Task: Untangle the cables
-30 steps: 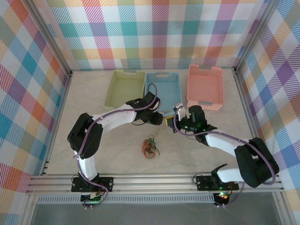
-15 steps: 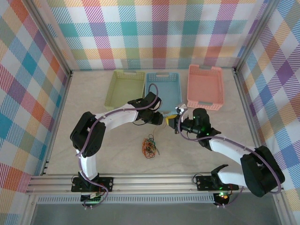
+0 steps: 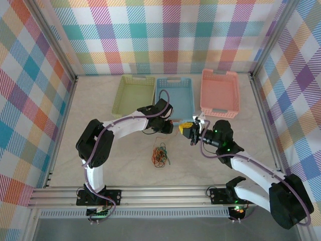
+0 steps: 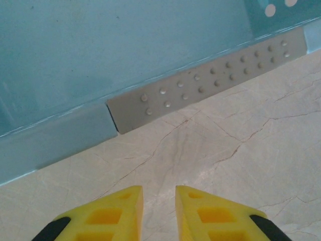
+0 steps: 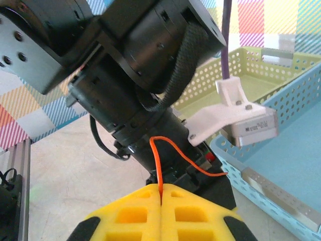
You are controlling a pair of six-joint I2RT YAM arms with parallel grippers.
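Clearly the right gripper (image 5: 160,190) has its yellow foam fingers pressed together on a thin orange-red cable (image 5: 173,147), which arcs up against the left arm's black wrist (image 5: 130,85). The left gripper (image 4: 159,196) is slightly parted and holds nothing. It sits over the marble-patterned table (image 4: 241,145), just beside the blue plastic basket (image 4: 125,45). The tangled orange-red, black and green cables (image 3: 160,156) lie mid-table, nearer the front edge.
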